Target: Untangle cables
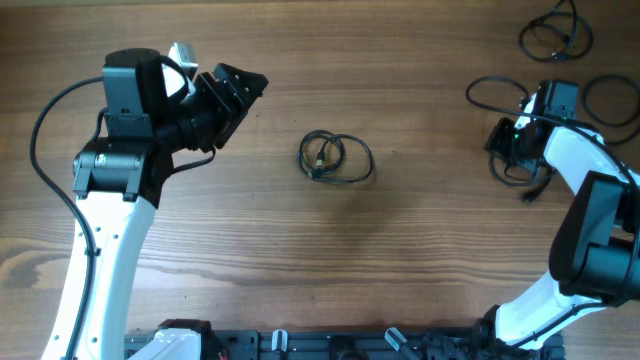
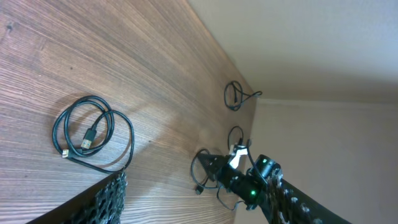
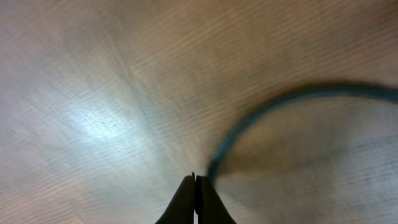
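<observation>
From above, the coiled cable lies alone in the middle of the frame on the tabletop. It is a flat little ring, a bit wider side to side than up and down. The left tool hangs in the upper left. It points to the right and a bit up the frame, above the coil, with only bare wood between them. It looks like the nearer one, so I think this coil is its job. From here I cannot tell how far open it is. The right tool is at the right side, low over a messy bunch of cables (more loops lie in the upper right corner).

In the left wrist view, the coiled cable sits at the left of the frame, with a small flat plug inside the ring. Both dark fingers of the left tool show at the bottom edge, one just below the coil and one at the right. The wide gap between them shows, and it holds nothing I can see. The right arm is far off in the lower right, with thin cords around its tip.

In the right wrist view, the right tool at the bottom middle has its tips pressed together. A blurry cord curves in from the right edge and comes down just beside the tips. I cannot tell if it is pinched.
</observation>
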Controlling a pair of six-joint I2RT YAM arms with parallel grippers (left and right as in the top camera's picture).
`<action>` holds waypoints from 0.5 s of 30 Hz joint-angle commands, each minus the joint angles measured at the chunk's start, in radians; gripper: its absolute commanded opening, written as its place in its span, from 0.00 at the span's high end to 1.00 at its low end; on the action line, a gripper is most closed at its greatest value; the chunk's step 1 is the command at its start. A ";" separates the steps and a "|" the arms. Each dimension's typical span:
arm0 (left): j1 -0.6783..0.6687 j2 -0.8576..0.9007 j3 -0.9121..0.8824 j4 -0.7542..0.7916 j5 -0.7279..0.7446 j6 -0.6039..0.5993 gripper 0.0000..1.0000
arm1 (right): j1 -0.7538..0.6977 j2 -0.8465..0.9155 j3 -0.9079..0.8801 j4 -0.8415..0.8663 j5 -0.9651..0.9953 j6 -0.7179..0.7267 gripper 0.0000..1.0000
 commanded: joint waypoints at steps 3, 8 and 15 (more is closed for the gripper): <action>0.003 0.003 0.012 0.003 -0.022 0.021 0.25 | 0.004 -0.008 0.114 0.057 -0.109 0.075 0.96; 0.003 0.003 0.012 0.002 -0.028 0.020 0.25 | 0.004 -0.008 0.285 -0.171 0.054 0.059 0.66; 0.003 0.003 0.012 0.002 -0.028 0.020 0.25 | 0.019 0.000 0.068 -0.250 0.092 -0.039 0.59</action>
